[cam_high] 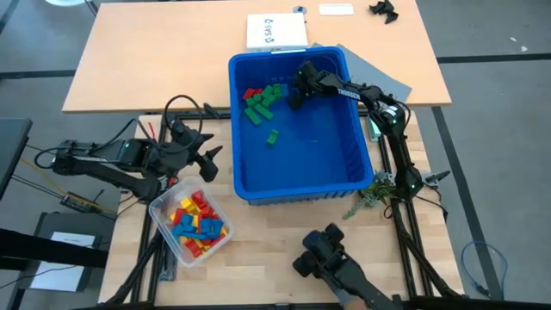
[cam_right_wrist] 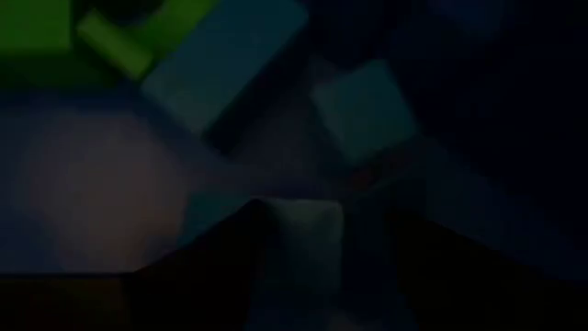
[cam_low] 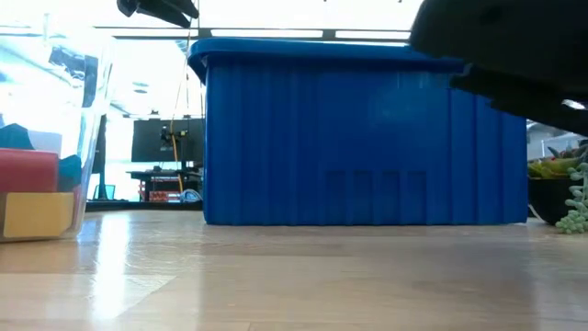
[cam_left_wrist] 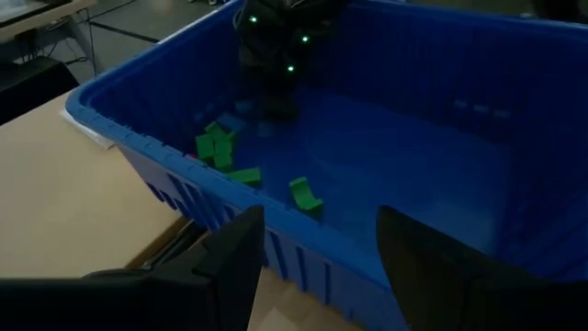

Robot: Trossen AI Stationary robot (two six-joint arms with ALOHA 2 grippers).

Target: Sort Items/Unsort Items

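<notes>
Deep inside the large blue plastic bin (cam_high: 297, 185), at its far corner, the right gripper (cam_high: 295, 96) reaches among small green toy blocks (cam_high: 261, 103) (a pick, apparently); whether its fingers hold anything I cannot tell. Next comes a clean lift. Beside the bin, the left gripper (cam_high: 205, 155) waits open and empty near the clear tub (cam_high: 161, 205) of mixed blocks.

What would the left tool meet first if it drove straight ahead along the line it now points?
Probably the near wall of the blue bin: the left tool, fingers apart, aims at its rim. If it cleared the rim, a green block lies just inside. Depth is hard to judge.
</notes>
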